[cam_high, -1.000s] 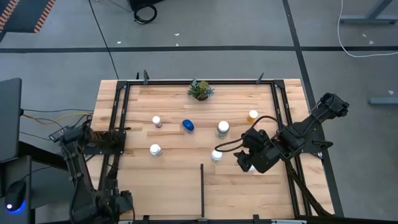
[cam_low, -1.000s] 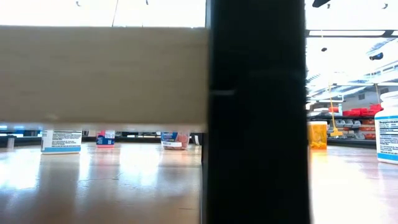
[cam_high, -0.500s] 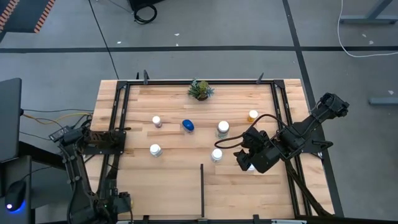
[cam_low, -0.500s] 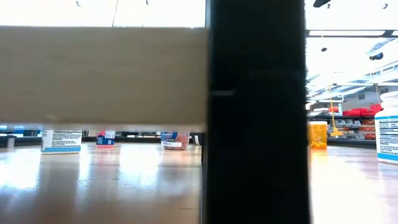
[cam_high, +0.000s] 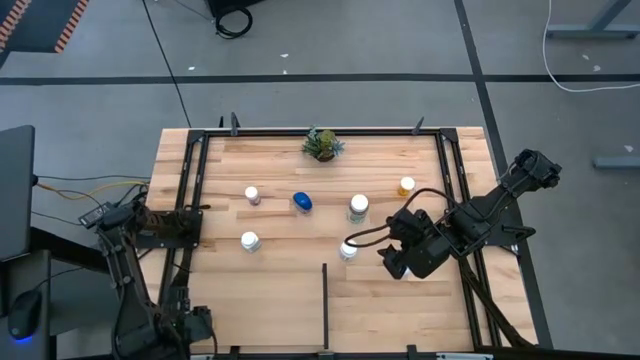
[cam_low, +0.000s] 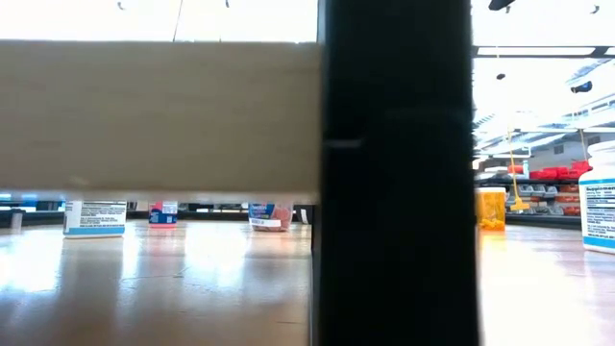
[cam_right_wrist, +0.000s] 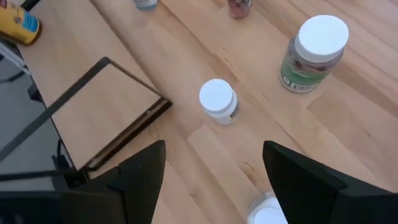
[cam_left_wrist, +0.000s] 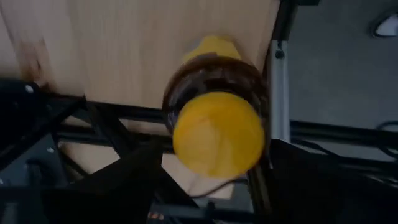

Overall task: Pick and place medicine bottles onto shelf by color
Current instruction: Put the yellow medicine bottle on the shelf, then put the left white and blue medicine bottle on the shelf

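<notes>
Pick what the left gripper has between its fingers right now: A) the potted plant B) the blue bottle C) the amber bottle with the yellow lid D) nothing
C: the left wrist view shows the amber bottle with the yellow lid sitting between the left gripper's dark fingers, at the black rail by the shelf's edge.

Grey floor with black cables

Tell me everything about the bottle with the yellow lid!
The amber bottle has dark brown see-through walls and a round yellow lid facing the left wrist camera. It sits between the left gripper's dark fingers, over the wooden shelf edge by a black rail. The high view doesn't show it.
</notes>
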`<state>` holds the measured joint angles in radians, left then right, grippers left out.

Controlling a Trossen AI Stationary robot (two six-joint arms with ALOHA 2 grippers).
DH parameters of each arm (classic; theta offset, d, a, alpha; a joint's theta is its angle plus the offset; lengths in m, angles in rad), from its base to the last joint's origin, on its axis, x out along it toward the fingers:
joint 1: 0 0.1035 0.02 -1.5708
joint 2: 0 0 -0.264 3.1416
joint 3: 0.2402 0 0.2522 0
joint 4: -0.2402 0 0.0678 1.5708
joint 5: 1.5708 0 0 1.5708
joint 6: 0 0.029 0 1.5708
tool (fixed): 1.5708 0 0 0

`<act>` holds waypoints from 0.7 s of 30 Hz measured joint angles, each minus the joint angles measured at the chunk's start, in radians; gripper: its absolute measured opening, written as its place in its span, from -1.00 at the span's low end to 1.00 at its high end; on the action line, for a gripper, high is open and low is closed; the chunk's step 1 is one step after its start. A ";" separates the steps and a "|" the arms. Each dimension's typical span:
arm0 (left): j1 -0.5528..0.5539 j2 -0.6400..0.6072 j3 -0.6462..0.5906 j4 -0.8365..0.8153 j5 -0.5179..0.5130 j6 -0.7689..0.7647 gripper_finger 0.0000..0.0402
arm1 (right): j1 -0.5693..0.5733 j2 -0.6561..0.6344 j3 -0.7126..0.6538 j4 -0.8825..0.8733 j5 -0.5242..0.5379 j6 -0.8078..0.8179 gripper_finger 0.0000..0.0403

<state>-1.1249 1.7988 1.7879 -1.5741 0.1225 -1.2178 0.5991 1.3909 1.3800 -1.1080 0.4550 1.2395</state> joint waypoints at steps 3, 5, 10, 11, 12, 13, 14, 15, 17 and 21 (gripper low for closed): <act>0.017 0.000 0.068 0.004 0.010 0.007 0.56 | 0.000 0.000 0.000 -0.002 -0.015 -0.051 0.37; 0.040 0.000 0.126 0.003 0.012 0.007 0.58 | 0.000 0.000 0.000 -0.005 -0.023 -0.085 0.37; 0.140 -0.002 0.249 0.004 -0.076 0.006 0.57 | -0.001 -0.004 0.000 -0.005 -0.023 -0.184 0.37; 0.169 -0.002 0.258 0.004 -0.105 -0.001 0.56 | -0.004 -0.008 0.000 -0.005 -0.023 -0.202 0.37; 0.202 -0.002 0.264 0.004 -0.132 -0.005 0.55 | -0.006 -0.012 0.000 -0.005 -0.023 -0.222 0.37; 0.238 -0.002 0.266 0.004 -0.160 -0.006 0.54 | -0.007 -0.017 0.000 -0.004 -0.023 -0.241 0.37; 0.275 -0.002 0.266 0.004 -0.188 -0.003 0.52 | -0.007 -0.025 -0.001 -0.005 -0.023 -0.254 0.37; 0.313 -0.002 0.266 0.003 -0.211 0.005 0.51 | -0.007 -0.034 0.000 -0.005 -0.023 -0.268 0.37; 0.403 -0.003 0.244 0.005 -0.241 0.021 0.48 | -0.007 -0.055 0.000 -0.005 -0.023 -0.294 0.37; 0.572 -0.001 0.172 0.006 -0.242 0.107 0.45 | -0.008 -0.115 -0.001 -0.008 -0.022 -0.312 0.37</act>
<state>-0.5530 1.7977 1.9601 -1.5684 -0.1194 -1.1105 0.5915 1.2762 1.3792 -1.1160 0.4328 0.9275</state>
